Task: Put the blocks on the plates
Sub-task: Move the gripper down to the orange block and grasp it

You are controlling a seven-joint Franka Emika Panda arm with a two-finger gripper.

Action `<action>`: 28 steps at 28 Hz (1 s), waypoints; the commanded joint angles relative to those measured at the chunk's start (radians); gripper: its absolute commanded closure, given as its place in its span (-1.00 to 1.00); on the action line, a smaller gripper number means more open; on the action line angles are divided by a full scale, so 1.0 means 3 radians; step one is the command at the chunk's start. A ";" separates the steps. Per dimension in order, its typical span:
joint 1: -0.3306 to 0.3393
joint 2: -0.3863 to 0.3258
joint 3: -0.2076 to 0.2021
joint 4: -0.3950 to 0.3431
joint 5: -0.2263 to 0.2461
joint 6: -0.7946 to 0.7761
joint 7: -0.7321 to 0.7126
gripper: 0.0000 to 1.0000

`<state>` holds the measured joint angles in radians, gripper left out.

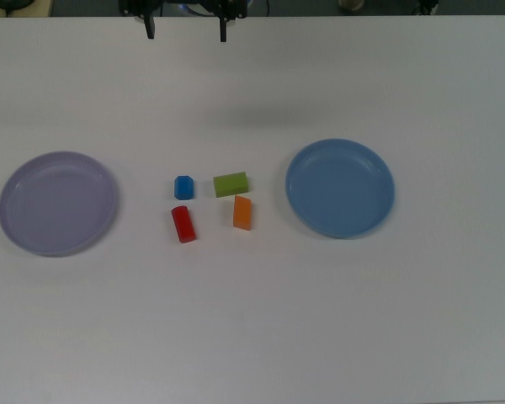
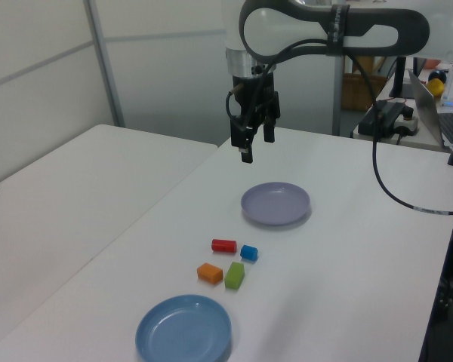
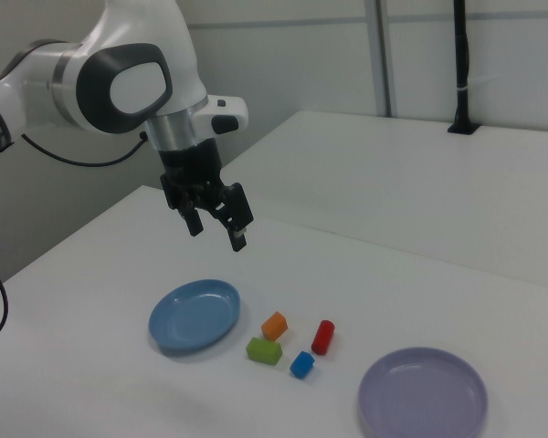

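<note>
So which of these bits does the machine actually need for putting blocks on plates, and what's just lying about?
Part of the job:
- small red block
- small blue block
- small green block
- small orange block
- round lavender plate
- round blue plate
- open black gripper, hanging above the table

Just lying about:
- grey laptop on the far desk

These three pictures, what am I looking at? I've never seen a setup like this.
It is one scene shot from three sides: from above, and from two opposite sides of a white table. The white machine is a robot arm; its two-fingered gripper hangs open above the table, holding nothing. On the table lie four small blocks, the red block, blue block, green block and orange block, between a purple plate and a blue plate. Both plates are empty.
</note>
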<state>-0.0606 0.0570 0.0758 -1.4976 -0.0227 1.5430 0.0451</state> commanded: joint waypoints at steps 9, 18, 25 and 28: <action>-0.0023 0.0429 -0.0033 -0.0004 0.0081 0.0384 -0.0518 -1.00; 0.0043 0.0888 0.0003 -0.0085 0.0132 0.1124 -0.0090 -1.00; 0.0258 0.1190 -0.0002 -0.0167 0.0060 0.1417 0.0171 -1.00; 0.0289 0.1282 -0.0002 -0.0172 0.0004 0.1478 0.0218 -1.00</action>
<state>0.0026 0.4111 0.0803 -1.5379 -0.0028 1.9462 0.0685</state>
